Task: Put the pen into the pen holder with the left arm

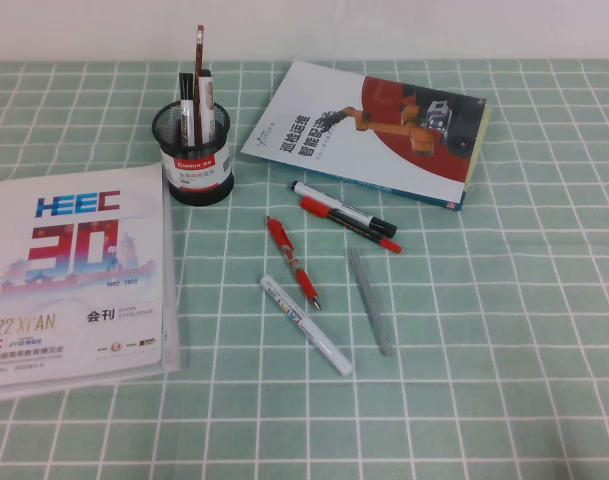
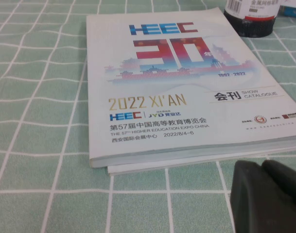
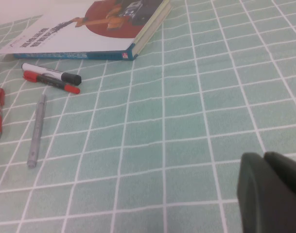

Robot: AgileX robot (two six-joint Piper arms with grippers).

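Observation:
The slim white pen (image 1: 305,324) lies flat on the green checked cloth, in front of the other pens and right of the catalogue. The black mesh pen holder (image 1: 197,160) stands upright at the back left with several pens in it; its base shows in the left wrist view (image 2: 249,19). Neither arm shows in the high view. My left gripper (image 2: 262,166) is shut and empty, low over the cloth just in front of the catalogue's near edge. My right gripper (image 3: 263,158) is shut and empty over bare cloth, well right of the pens.
A white HEEC catalogue (image 1: 74,280) lies at the left, next to the holder. A book (image 1: 374,130) lies at the back right. A red pen (image 1: 292,262), a translucent grey pen (image 1: 370,300), a black-capped white marker (image 1: 342,208) and a red marker (image 1: 349,225) lie near the white pen.

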